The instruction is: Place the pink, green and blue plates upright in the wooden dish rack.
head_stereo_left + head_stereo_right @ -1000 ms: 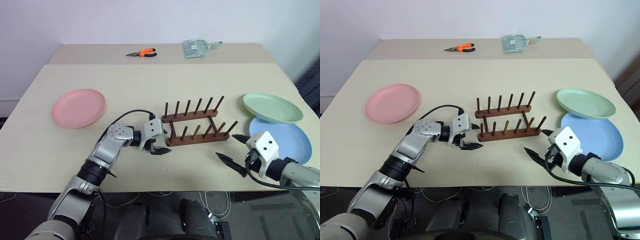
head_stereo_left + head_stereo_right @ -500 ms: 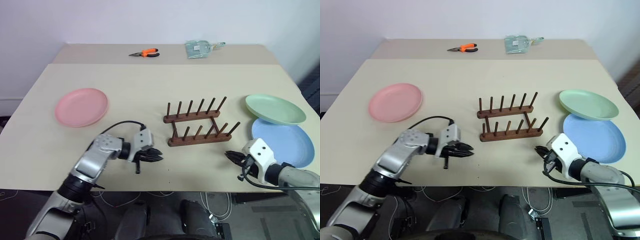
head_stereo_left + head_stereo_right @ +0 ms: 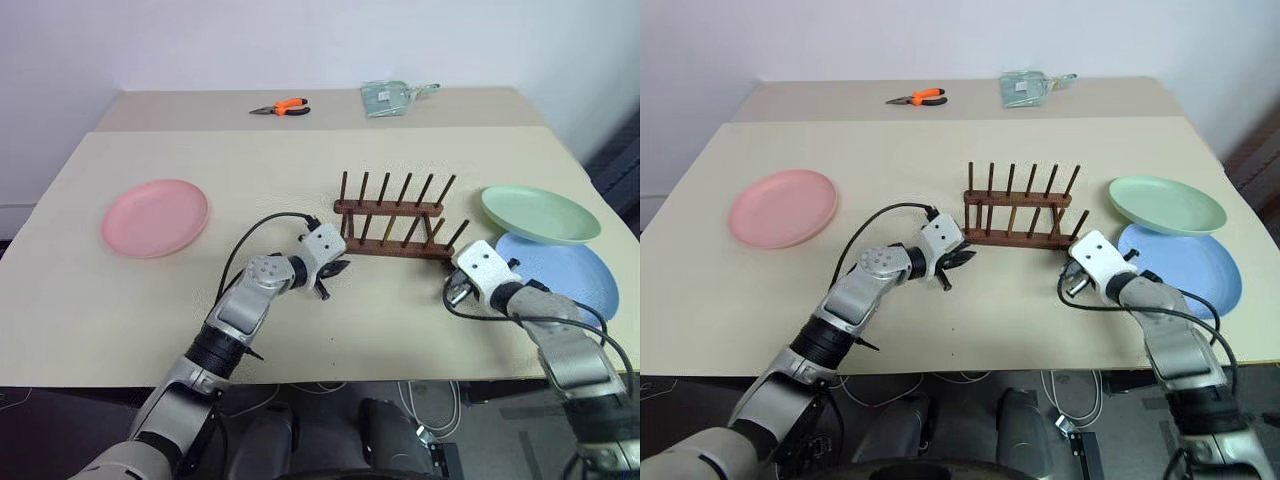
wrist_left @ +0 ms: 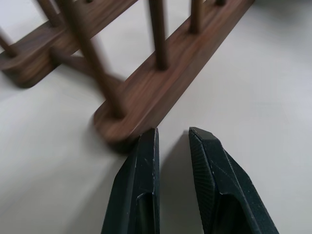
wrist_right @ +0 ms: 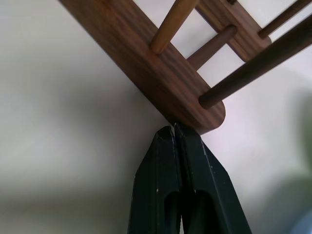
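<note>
The wooden dish rack (image 3: 395, 218) stands at mid-table with bare pegs. The pink plate (image 3: 155, 217) lies flat to its left. To its right lies the green plate (image 3: 540, 214), its near rim overlapping the blue plate (image 3: 572, 277). My left gripper (image 4: 173, 134) is at the near left end of the rack (image 4: 161, 92), fingers only narrowly apart with nothing between them. My right gripper (image 5: 174, 127) is shut and empty, its tips against the near right end of the rack (image 5: 165, 73).
Orange-handled pliers (image 3: 281, 106) and a clear plastic packet (image 3: 388, 97) lie on the far table section. The table's front edge (image 3: 330, 378) runs just below both arms.
Both grippers have closed up and moved in to the rack's two near ends. The rack now sits farther back and turned, its rows looking closer together.
</note>
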Controlling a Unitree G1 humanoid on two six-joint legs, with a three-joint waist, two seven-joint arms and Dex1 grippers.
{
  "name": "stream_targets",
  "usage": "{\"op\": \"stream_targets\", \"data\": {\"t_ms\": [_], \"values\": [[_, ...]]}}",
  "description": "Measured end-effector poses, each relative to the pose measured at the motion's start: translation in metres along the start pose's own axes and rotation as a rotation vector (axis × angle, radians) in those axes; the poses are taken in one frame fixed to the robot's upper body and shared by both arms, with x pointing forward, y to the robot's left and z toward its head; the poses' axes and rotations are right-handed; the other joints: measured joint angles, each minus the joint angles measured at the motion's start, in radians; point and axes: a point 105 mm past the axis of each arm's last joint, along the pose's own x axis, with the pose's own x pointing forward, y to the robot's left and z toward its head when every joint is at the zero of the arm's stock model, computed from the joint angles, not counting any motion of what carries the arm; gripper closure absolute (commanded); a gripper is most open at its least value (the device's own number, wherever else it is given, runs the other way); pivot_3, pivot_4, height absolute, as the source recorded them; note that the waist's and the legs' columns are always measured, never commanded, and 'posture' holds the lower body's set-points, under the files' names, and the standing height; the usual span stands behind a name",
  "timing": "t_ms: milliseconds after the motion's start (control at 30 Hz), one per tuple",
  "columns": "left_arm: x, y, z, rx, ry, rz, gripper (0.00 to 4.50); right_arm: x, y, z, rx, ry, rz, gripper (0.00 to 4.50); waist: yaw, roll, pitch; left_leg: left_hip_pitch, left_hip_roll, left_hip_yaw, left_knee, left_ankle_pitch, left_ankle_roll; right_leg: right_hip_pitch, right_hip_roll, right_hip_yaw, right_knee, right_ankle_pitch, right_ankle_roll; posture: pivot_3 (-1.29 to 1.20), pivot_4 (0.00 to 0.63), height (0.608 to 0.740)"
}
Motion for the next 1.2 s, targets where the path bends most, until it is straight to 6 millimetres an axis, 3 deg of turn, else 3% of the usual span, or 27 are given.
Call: {"op": "stream_targets", "data": {"t_ms": [100, 167, 200, 267, 367, 433, 467, 533, 600, 633, 733, 867, 1000, 1100, 1200], "values": [[-0.002, 0.004, -0.001, 0.008, -0.001, 0.016, 3.54, 0.005, -0.002, 0.003, -0.012, -0.002, -0.004, 4.47, 0.002, 0.000, 0.000, 0.000, 0.000, 0.000, 0.000, 0.000, 0.000, 0.000, 0.000, 0.000, 0.000, 0.002, -0.003, 0.00, 0.150, 0.740], [-0.005, 0.007, -0.002, 0.007, -0.003, 0.028, 3.54, 0.005, -0.002, 0.004, -0.010, -0.005, 0.007, 3.96, 0.002, 0.000, 0.000, 0.000, 0.000, 0.000, 0.000, 0.000, 0.000, 0.000, 0.000, 0.000, 0.000, 0.002, -0.003, 0.00, 0.150, 0.740], [-0.009, 0.010, -0.005, 0.006, -0.001, 0.034, 3.30, 0.004, 0.001, 0.007, -0.003, -0.017, 0.028, 3.67, -0.002, 0.000, 0.000, 0.000, 0.000, 0.000, 0.000, 0.000, 0.000, -0.001, 0.000, 0.000, 0.000, 0.002, -0.003, 0.00, 0.150, 0.740], [-0.023, 0.021, -0.012, -0.054, -0.003, 0.065, 2.62, -0.002, 0.011, 0.017, 0.020, -0.063, 0.104, 2.66, -0.009, 0.000, 0.000, 0.000, 0.000, 0.000, -0.001, 0.000, 0.000, -0.001, 0.000, 0.000, 0.000, 0.002, -0.003, 0.00, 0.150, 0.740], [-0.061, 0.069, -0.026, -0.193, 0.000, 0.260, 1.12, -0.016, 0.034, 0.044, 0.042, -0.174, 0.242, 1.14, -0.023, 0.000, 0.001, -0.001, 0.001, -0.002, -0.001, 0.000, 0.000, -0.003, 0.001, 0.000, 0.002, 0.000, 0.000, 0.00, 0.150, 0.740], [-0.093, 0.114, -0.026, -0.236, -0.007, 0.482, 0.12, -0.023, 0.043, 0.061, 0.041, -0.236, 0.303, 0.11, -0.020, 0.000, 0.002, -0.001, 0.001, -0.003, -0.001, 0.000, 0.000, -0.002, 0.001, -0.001, 0.002, 0.000, 0.001, 0.00, 0.150, 0.740], [-0.111, 0.137, -0.024, -0.245, -0.005, 0.607, 0.05, -0.027, 0.047, 0.069, 0.034, -0.263, 0.322, 0.04, -0.018, 0.000, 0.001, -0.001, 0.001, -0.003, -0.001, 0.000, 0.000, -0.002, 0.001, -0.001, 0.002, 0.000, 0.001, 0.00, 0.150, 0.740], [-0.154, 0.177, -0.025, -0.264, 0.011, 0.856, 0.05, -0.029, 0.053, 0.078, 0.025, -0.294, 0.352, 0.04, -0.018, -0.001, 0.001, -0.001, 0.000, -0.003, -0.001, 0.000, 0.000, -0.002, 0.001, -0.001, 0.001, 0.000, 0.001, 0.00, 0.150, 0.740], [-0.195, 0.203, -0.031, -0.291, 0.046, 1.065, 0.05, -0.029, 0.056, 0.081, 0.027, -0.300, 0.366, 0.04, -0.017, -0.001, 0.001, -0.001, -0.001, -0.003, -0.001, 0.000, 0.000, -0.002, 0.000, -0.001, 0.001, 0.000, 0.001, 0.00, 0.150, 0.740], [-0.218, 0.211, -0.039, -0.334, 0.067, 1.173, 0.05, -0.027, 0.059, 0.083, 0.026, -0.306, 0.379, 0.04, -0.018, -0.001, 0.001, -0.001, -0.001, -0.003, -0.001, 0.000, -0.001, -0.002, 0.000, -0.001, 0.001, 0.000, 0.001, 0.00, 0.150, 0.740], [-0.252, 0.212, -0.061, -0.494, 0.114, 1.345, 0.05, -0.022, 0.065, 0.087, 0.022, -0.316, 0.404, 0.04, -0.015, -0.001, 0.001, -0.002, -0.001, -0.003, -0.001, 0.000, -0.001, -0.002, 0.000, -0.001, 0.001, 0.000, 0.000, 0.00, 0.150, 0.740], [-0.260, 0.194, -0.087, -0.733, 0.119, 1.393, 0.05, -0.018, 0.064, 0.090, 0.006, -0.328, 0.405, 0.04, -0.010, -0.002, 0.001, -0.002, -0.001, -0.003, -0.001, 0.001, -0.002, -0.002, 0.000, -0.001, 0.001, 0.002, -0.002, 0.00, 0.150, 0.740], [-0.243, 0.171, -0.112, -0.961, 0.114, 1.316, 0.05, -0.017, 0.062, 0.089, 0.005, -0.328, 0.401, 0.04, -0.011, -0.003, 0.001, -0.002, -0.001, -0.003, -0.001, 0.001, -0.002, -0.002, 0.000, -0.001, 0.002, 0.002, -0.002, 0.00, 0.150, 0.740], [-0.236, 0.166, -0.115, -1.113, 0.018, 1.289, 0.93, -0.016, 0.059, 0.096, -0.006, -0.354, 0.391, 0.00, -0.014, -0.003, 0.001, -0.001, -0.001, -0.003, -0.001, 0.001, -0.003, -0.002, 0.000, -0.002, 0.002, 0.002, -0.002, 0.00, 0.150, 0.740], [-0.238, 0.166, -0.117, -1.203, -0.045, 1.300, 2.35, -0.016, 0.057, 0.099, -0.019, -0.367, 0.371, 0.00, -0.016, -0.003, 0.001, -0.001, -0.001, -0.003, -0.001, 0.001, -0.003, -0.002, 0.000, -0.001, 0.002, 0.002, -0.002, 0.00, 0.150, 0.740]]}}
